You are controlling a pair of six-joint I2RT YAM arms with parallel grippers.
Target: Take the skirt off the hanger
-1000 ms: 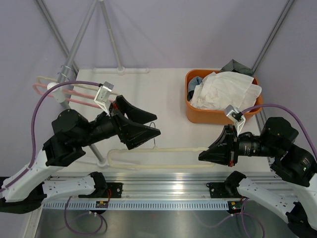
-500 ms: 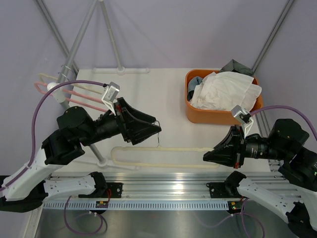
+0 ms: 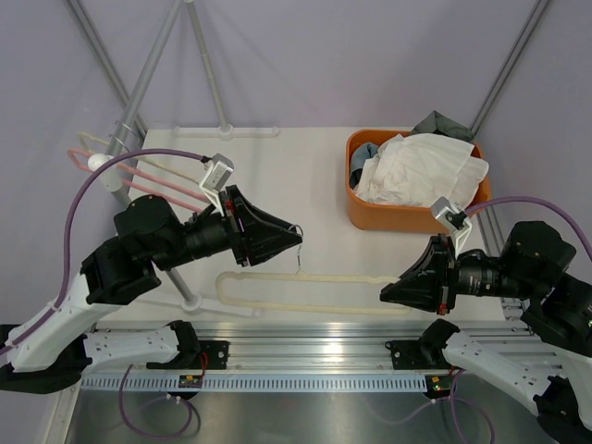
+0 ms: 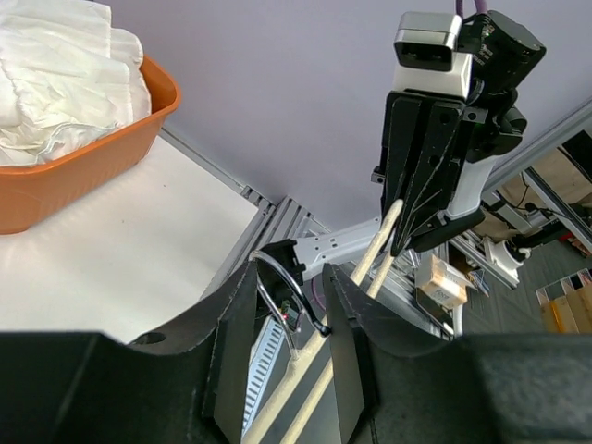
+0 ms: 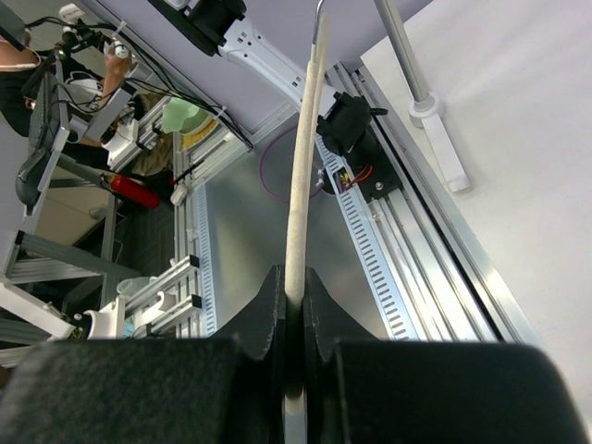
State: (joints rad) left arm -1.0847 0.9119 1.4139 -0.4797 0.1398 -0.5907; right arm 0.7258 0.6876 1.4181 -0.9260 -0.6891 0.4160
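The cream hanger (image 3: 305,278) carries no garment and hangs level just above the table's front edge. My right gripper (image 3: 385,294) is shut on its right end; in the right wrist view the cream bar (image 5: 301,185) runs straight out from between the closed jaws (image 5: 294,287). The hanger's metal hook (image 3: 298,242) sits between the fingers of my left gripper (image 3: 287,242), which stand partly open around the hook (image 4: 277,277) in the left wrist view. A white garment, seemingly the skirt (image 3: 416,166), lies bunched in the orange basket (image 3: 356,209).
Pink and cream spare hangers (image 3: 139,180) hang on a rack at the left. A metal stand post (image 3: 185,294) rises near the left arm. A dark cloth (image 3: 439,123) lies behind the basket. Frame poles slant up at the back corners.
My left gripper has stayed at the hanger's hook and its jaws have narrowed around it. The hanger has shifted slightly right. My right gripper keeps its hold.
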